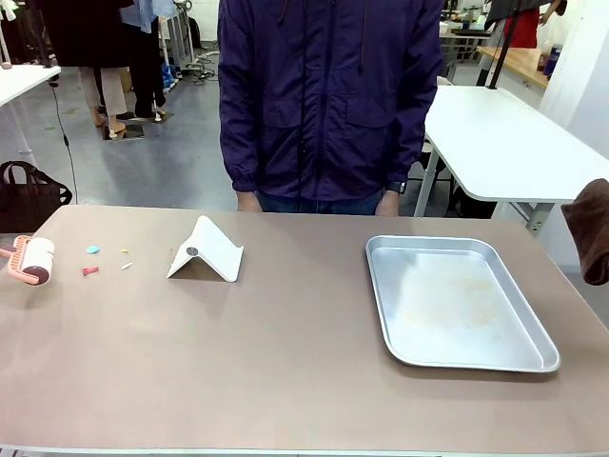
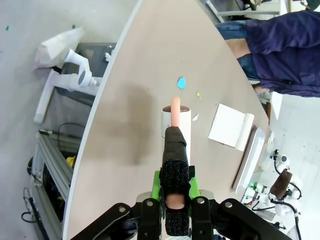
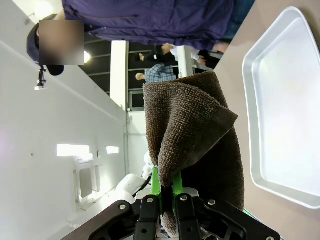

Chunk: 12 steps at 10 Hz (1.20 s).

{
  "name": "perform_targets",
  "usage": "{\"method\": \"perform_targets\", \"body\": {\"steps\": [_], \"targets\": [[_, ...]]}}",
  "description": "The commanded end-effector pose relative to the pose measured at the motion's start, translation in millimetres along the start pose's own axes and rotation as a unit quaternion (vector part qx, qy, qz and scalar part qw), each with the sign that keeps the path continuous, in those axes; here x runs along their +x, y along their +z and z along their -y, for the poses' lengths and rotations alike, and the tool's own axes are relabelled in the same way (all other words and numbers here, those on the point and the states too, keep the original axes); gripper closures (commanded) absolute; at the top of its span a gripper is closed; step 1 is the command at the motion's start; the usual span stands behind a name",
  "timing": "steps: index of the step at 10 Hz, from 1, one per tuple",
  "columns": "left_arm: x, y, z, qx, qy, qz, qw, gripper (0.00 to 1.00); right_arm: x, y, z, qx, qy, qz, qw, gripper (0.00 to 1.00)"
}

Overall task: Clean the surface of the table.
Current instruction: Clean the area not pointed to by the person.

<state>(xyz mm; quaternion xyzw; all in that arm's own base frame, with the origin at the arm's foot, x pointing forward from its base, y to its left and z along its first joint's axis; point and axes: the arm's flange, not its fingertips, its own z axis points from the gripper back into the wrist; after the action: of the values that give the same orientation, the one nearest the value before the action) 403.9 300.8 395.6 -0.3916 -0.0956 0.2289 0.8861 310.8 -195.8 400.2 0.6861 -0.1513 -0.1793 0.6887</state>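
Observation:
The table (image 1: 285, 362) has a matte taupe top. At its left end lie a few small scraps: blue (image 1: 92, 249), red (image 1: 89, 270) and pale (image 1: 127, 266). My left gripper (image 2: 175, 139) is shut on the pink handle of a white lint roller (image 2: 176, 116). The lint roller (image 1: 33, 259) hangs at the table's left edge, just short of the blue scrap (image 2: 181, 82). Its shadow falls to one side on the table (image 2: 150, 60). My right gripper (image 3: 167, 189) is shut on a folded brown cloth (image 3: 192, 135). The brown cloth (image 1: 592, 243) hangs past the table's right edge.
A white folded stand (image 1: 206, 251) sits left of centre, beside the scraps. A shallow silver tray (image 1: 457, 300) lies on the right half. A person in a purple jacket (image 1: 328, 95) stands at the far edge. A dark bag (image 1: 29, 195) rests on the floor at the far left.

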Motion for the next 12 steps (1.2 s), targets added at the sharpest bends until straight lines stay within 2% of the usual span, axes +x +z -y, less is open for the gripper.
{"method": "perform_targets", "body": {"steps": [1,4,8,12], "targets": [[11.4,-5.4,5.6,-0.006,0.025,-0.006,1.0,0.97,0.2,0.5,-3.6,0.015,0.003,0.003,1.0,0.9],[17.9,-25.4,1.7,-0.002,0.035,-0.015,0.999,0.97,0.2,0.5,-3.6,0.015,0.003,0.003,1.0,0.9],[14.5,-39.8,4.3,-0.002,0.012,-0.019,1.0,0.97,0.2,0.5,-3.6,0.015,0.003,0.003,1.0,0.9],[12.6,-50.3,13.6,0.003,-0.005,0.034,0.999,0.97,0.2,0.5,-3.6,0.015,0.003,0.003,1.0,0.9]]}}
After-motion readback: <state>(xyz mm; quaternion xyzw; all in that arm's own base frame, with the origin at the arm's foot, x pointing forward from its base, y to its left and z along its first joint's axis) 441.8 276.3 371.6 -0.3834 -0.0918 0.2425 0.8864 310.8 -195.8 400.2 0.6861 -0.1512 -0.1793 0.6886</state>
